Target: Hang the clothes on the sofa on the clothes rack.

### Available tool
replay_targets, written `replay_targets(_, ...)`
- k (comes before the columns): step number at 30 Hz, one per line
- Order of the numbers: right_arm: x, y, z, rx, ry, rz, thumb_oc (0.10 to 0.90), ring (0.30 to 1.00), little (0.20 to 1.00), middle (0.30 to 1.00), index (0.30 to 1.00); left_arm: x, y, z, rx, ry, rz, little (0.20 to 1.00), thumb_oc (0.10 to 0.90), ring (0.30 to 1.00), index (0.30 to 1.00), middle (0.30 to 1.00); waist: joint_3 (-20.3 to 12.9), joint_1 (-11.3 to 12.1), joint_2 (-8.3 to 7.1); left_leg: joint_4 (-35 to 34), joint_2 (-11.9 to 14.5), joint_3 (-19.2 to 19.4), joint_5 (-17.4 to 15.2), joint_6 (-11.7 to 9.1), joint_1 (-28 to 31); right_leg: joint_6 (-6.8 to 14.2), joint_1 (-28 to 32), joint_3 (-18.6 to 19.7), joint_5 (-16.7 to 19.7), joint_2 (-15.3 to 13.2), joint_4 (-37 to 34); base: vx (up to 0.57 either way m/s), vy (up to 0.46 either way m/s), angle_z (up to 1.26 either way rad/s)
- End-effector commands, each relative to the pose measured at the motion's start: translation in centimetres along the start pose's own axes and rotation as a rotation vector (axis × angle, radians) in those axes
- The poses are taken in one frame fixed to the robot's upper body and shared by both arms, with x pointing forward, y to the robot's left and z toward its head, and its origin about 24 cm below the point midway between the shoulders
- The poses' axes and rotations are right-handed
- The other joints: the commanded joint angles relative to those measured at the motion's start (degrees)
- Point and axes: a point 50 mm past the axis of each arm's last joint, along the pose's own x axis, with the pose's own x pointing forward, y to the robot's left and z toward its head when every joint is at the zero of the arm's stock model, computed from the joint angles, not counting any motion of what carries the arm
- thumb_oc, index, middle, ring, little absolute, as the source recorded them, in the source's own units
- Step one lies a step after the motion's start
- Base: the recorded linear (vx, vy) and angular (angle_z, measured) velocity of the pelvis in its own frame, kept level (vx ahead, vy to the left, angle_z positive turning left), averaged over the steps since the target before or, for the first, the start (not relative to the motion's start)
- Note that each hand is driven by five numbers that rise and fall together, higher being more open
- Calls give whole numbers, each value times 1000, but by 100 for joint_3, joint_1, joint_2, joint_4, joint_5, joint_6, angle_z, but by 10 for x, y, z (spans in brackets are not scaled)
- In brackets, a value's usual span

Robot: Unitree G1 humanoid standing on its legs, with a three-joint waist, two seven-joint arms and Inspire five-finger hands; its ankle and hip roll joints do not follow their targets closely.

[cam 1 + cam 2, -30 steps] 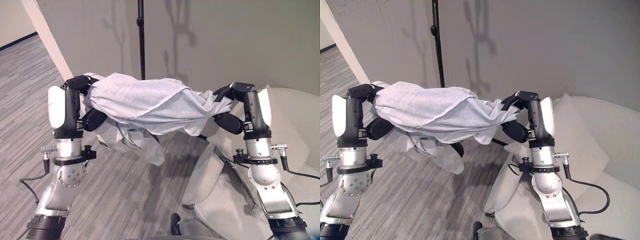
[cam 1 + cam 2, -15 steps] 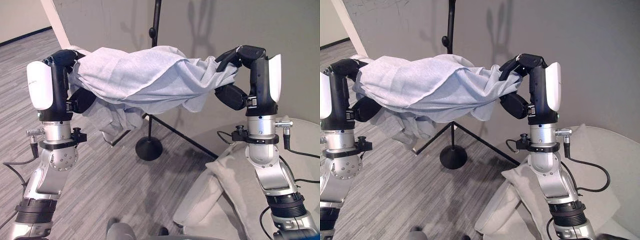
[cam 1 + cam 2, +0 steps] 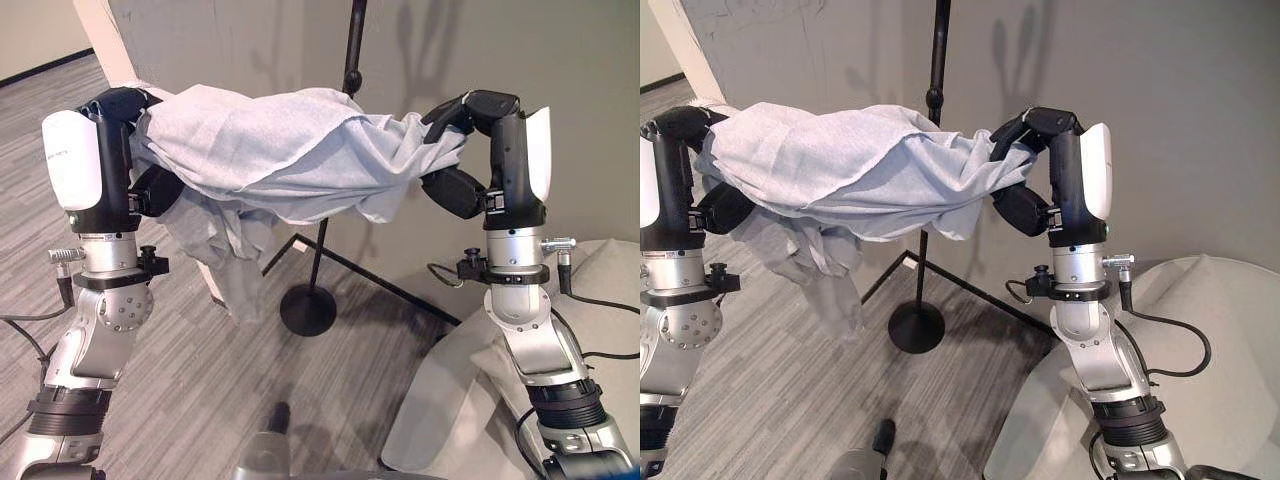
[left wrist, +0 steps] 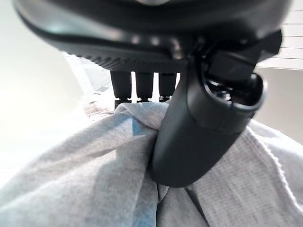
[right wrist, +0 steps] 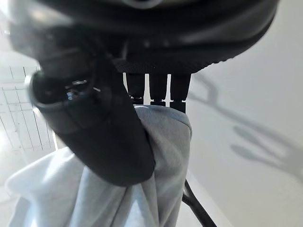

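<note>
A light grey garment (image 3: 290, 150) hangs stretched between my two raised hands, with a loose part drooping below near the left side (image 3: 235, 255). My left hand (image 3: 125, 110) is shut on its left end, thumb and fingers pinching the cloth (image 4: 142, 156). The garment's right end (image 5: 161, 156) is pinched in my right hand (image 3: 470, 115). Behind the garment stands the black clothes rack pole (image 3: 352, 45), on a round base (image 3: 308, 308). The pole rises just behind the garment's middle.
A pale grey sofa (image 3: 600, 300) lies at the lower right, under my right arm. A grey wall (image 3: 580, 60) stands behind the rack, with a wall corner (image 3: 100, 30) at the far left. Striped grey carpet (image 3: 200, 380) covers the floor in front.
The whole view has shifted as I moved; the rack pole and base now sit further right, behind the garment's middle. Both hands keep their hold on the stretched garment.
</note>
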Motion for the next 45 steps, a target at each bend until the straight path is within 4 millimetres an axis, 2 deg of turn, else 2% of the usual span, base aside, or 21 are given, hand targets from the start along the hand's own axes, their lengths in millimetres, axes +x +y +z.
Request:
replay_targets(1,14,-52,-5,-166,-18,-265,400,300,300,300,300,24,36,-10,86,-27,221,300,400,300,300,300,-1041,-145,223,-286,791,-270,-64,-493,4,81,-338,-112,-3,211,160,99,281,6)
replay_targets(4,15,-58,-6,-208,-2,-349,400,300,300,300,300,25,37,-6,101,-53,217,300,400,300,300,300,-1194,-201,215,-267,594,-115,-310,-297,224,249,-431,38,80,-106,172,90,274,-13)
replay_targets(7,19,-60,-6,-224,1,-388,400,300,300,300,300,31,35,-2,115,-83,206,300,400,300,300,300,-1247,-216,200,-251,477,-13,-422,-186,323,328,-473,126,93,-248,219,72,274,-22)
replay_targets(11,32,-60,-13,-310,3,-388,400,300,300,300,300,62,21,5,203,-180,145,300,400,300,300,300,-1309,-298,209,-251,233,106,-580,-13,508,516,-562,232,135,-483,489,37,253,-16)
replay_targets(13,44,-60,-28,-381,41,-344,400,300,300,300,300,90,13,15,310,-286,103,300,400,300,300,300,-1346,-342,203,-270,28,122,-666,84,659,658,-642,245,265,-664,858,24,269,-5)
replay_targets(15,50,-60,-31,-386,43,-339,400,300,300,300,300,103,10,21,339,-323,103,300,400,300,300,300,-1300,-344,175,-270,-59,99,-677,121,684,690,-739,261,337,-711,1127,-11,204,1)
replay_targets(18,62,-61,-39,-408,58,-310,400,300,300,300,300,123,-1,30,371,-353,85,300,400,300,300,300,-1197,-397,187,-278,-264,-87,-752,250,802,604,-1044,404,887,-777,2019,-30,265,15)
replay_targets(19,69,-60,-44,-414,74,-297,400,300,300,300,300,129,-5,30,408,-358,61,300,400,300,300,300,-1067,-433,288,-268,-312,-147,-768,348,930,496,-1355,397,1274,-837,2725,-31,249,28)
replay_targets(21,73,-60,-46,-415,79,-289,400,300,300,300,300,132,-5,28,433,-353,45,300,400,300,300,300,-1025,-398,349,-274,-308,-104,-795,392,1015,453,-1508,220,1263,-904,3023,-4,254,11)
replay_targets(22,75,-60,-53,-421,107,-256,400,300,300,300,300,134,-4,22,466,-334,21,300,400,300,300,300,-997,-317,390,-284,-333,20,-866,443,1134,358,-1632,-218,977,-926,3310,48,231,-3)
replay_targets(24,76,-60,-53,-420,106,-256,400,300,300,300,300,134,-4,22,466,-333,21,300,400,300,300,300,-992,-330,391,-283,-328,7,-880,436,1141,342,-1629,-239,941,-928,3340,58,85,-18)
replay_targets(25,79,-59,-55,-419,113,-213,400,300,300,300,300,136,-9,21,477,-325,4,300,400,300,300,300,-973,-419,408,-289,-344,-86,-936,467,1207,172,-1841,-335,412,-396,3213,132,65,-18)
replay_targets(26,82,-62,-55,-423,108,-208,400,300,300,300,300,136,-11,19,496,-319,-9,300,400,300,300,300,-955,-482,399,-288,-393,-158,-980,483,1261,165,-1946,-287,191,-126,3020,170,63,0)
replay_targets(27,86,-62,-54,-424,99,-197,400,300,300,300,300,137,-12,15,529,-314,-31,300,400,300,300,300,-914,-506,386,-299,-440,-183,-966,471,1280,159,-2107,-326,237,131,2509,138,2,13)
replay_targets(29,89,-62,-54,-429,98,-197,400,300,300,300,300,137,-12,12,554,-312,-39,300,400,300,300,300,-847,-558,382,-294,-445,-298,-1037,458,1379,177,-2343,-375,446,349,1949,110,-10,15)
replay_targets(30,89,-62,-54,-428,97,-198,400,300,300,300,300,137,-12,12,555,-313,-38,300,400,300,300,300,-855,-572,405,-296,-416,-312,-1048,454,1376,174,-2316,-398,479,374,1889,151,-15,31)
replay_targets(31,83,-67,-60,-445,118,-189,400,300,300,300,300,134,-9,4,599,-300,-51,300,400,300,300,300,-847,-588,293,-181,-454,-391,-1159,433,1383,219,-2150,-280,492,413,1440,104,-19,55)
replay_targets(33,77,-71,-65,-442,144,-186,400,300,300,300,300,131,-8,-3,614,-270,-61,300,400,300,300,300,-889,-592,220,-109,-459,-469,-1242,432,1393,172,-1879,-188,502,516,1164,160,-79,67)
replay_targets(38,79,-70,-66,-405,160,-188,400,300,300,300,300,127,-13,-20,609,-177,-95,300,400,300,300,300,-1148,-592,257,-141,-222,-536,-1286,315,1446,114,-1507,-260,543,596,694,148,-70,28)
replay_targets(42,80,-77,-73,-411,189,-199,400,300,300,300,300,132,-21,-19,600,-166,-117,300,400,300,300,300,-1295,-681,241,-130,17,-635,-1363,135,1430,84,-1323,-415,609,652,357,149,-88,20)
replay_targets(45,84,-81,-72,-426,179,-188,400,300,300,300,300,137,-18,-22,639,-168,-140,300,400,300,300,300,-1284,-728,240,376,111,-580,-1606,3,1294,21,-1230,-420,545,711,279,102,-70,15)
